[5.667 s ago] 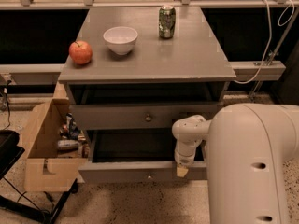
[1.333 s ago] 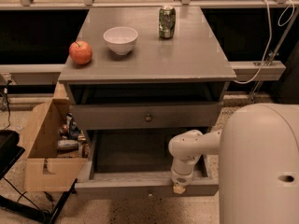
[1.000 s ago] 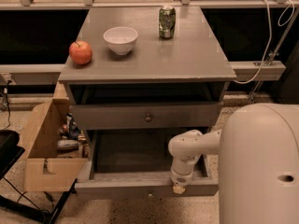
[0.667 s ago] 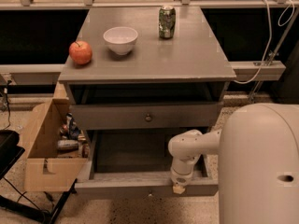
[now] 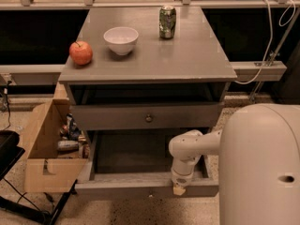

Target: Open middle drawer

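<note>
The middle drawer [image 5: 122, 189] of the grey cabinet stands pulled far out toward me, and its bare inside [image 5: 131, 156] shows. My gripper [image 5: 178, 190] hangs from the white arm [image 5: 187, 146] and rests at the top edge of this drawer's front panel, right of centre. Above it, another grey drawer [image 5: 108, 117] with a round dark knob [image 5: 148, 118] is closed. Whatever is below the open drawer is hidden.
On the cabinet top [image 5: 187, 55] stand a red apple [image 5: 80, 53], a white bowl [image 5: 121, 40] and a green can [image 5: 167, 21]. An open cardboard box [image 5: 40, 172] holding litter sits on the floor at the left. My white body [image 5: 262, 168] fills the lower right.
Since 5.7 s ago the drawer has come further out toward me, with the gripper at its front. Over the last second nothing has moved.
</note>
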`<move>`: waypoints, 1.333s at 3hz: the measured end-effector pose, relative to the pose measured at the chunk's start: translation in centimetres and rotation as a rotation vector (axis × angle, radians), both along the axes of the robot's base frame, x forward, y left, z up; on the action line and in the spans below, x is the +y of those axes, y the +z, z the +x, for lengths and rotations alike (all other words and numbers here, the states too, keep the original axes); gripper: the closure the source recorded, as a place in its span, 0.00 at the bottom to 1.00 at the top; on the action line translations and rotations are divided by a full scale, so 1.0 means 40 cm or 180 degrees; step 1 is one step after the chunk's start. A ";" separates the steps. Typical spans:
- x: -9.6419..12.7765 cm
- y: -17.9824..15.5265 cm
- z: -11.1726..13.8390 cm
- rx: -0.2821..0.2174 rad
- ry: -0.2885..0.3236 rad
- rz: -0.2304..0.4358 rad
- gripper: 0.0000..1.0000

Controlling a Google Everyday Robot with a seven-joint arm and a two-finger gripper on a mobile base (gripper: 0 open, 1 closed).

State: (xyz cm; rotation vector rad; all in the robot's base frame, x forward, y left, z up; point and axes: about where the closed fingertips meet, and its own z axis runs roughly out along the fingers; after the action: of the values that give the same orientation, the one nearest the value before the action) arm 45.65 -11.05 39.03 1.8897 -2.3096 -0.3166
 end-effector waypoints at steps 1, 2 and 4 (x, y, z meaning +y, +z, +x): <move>0.000 0.000 0.001 0.0000 0.0000 0.0000 0.11; 0.000 0.000 0.001 0.0000 0.0000 0.0000 0.00; -0.003 0.019 0.015 -0.0081 0.0055 0.0010 0.00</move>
State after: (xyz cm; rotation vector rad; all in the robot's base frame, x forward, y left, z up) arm 46.26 -11.16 39.80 1.9252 -2.3087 -0.2961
